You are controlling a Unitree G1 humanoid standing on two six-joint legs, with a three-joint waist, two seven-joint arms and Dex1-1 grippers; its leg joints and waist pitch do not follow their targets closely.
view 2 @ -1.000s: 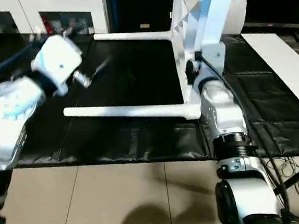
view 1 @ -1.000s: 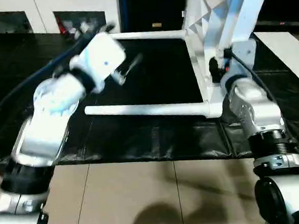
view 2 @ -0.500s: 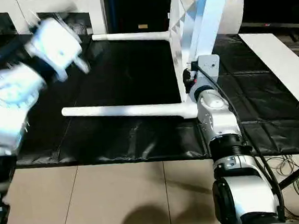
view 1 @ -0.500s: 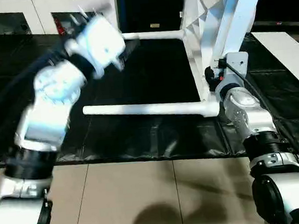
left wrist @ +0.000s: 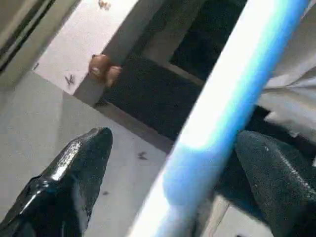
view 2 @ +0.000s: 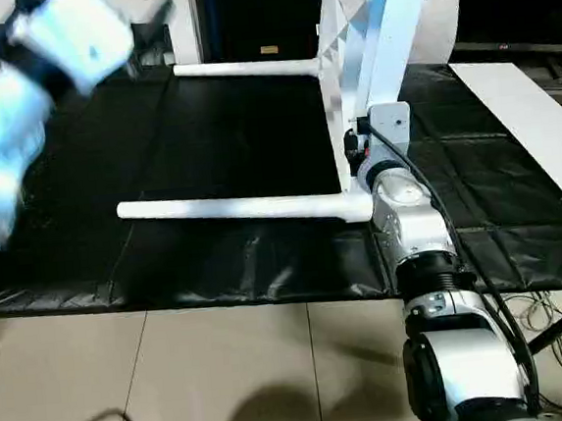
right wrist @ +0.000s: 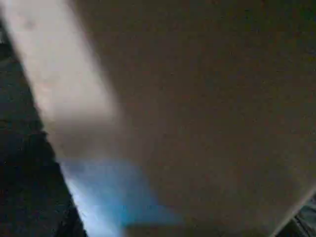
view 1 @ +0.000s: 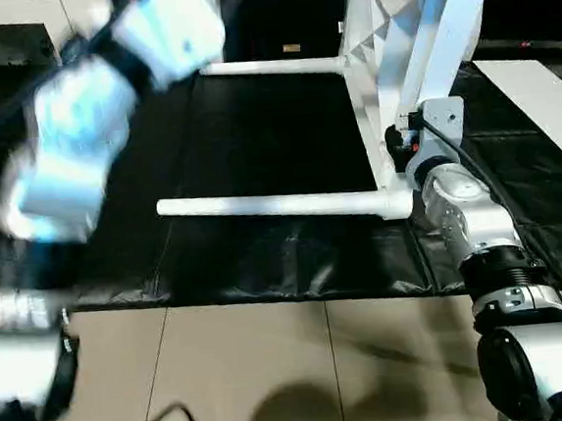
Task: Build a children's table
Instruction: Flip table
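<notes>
Silver right forearm [view 1: 463, 209], ribbed black wrist collar, black cable, glossy black tool fingers [left wrist: 74, 173]

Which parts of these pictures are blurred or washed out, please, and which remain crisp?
Head views: the left arm is smeared by motion, while the table legs and right arm stay crisp. Left wrist view: a pale leg glares blue-white between dark fingers. Right wrist view: a close, defocused white surface.

Table top [view 1: 373, 74] on edge at right of mat [view 1: 256, 144] w/ two legs [view 1: 271, 206] pointing left, cabinets [view 2: 160, 14] behind.
</notes>
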